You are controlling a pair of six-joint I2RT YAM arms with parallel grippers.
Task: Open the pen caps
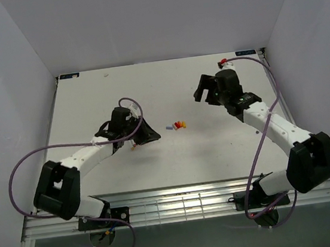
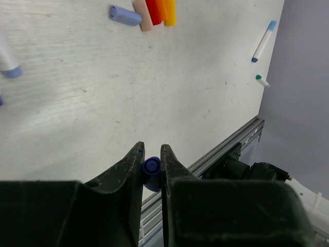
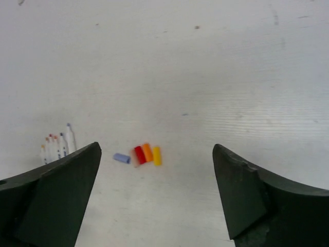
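Left gripper [image 2: 151,150]: clenched on a dark blue cap [image 2: 150,170], left of the other caps.
Right gripper [image 3: 157,148]: released, jaws wide apart, a little right of the bench's centre.
Pen caps [image 1: 178,125]: lilac, pink, red, orange and yellow, lying in a row mid-bench between the arms.
Pens [image 3: 56,146]: white barrels bunched together, near the row.

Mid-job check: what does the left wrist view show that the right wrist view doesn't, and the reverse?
Left wrist only: the left gripper shut on a blue cap, and two loose pens near the table edge. Right wrist only: the right gripper open with nothing between its fingers, and a cluster of white pens side by side. Both: the row of loose caps on the table, with lilac, red, orange and yellow among them.
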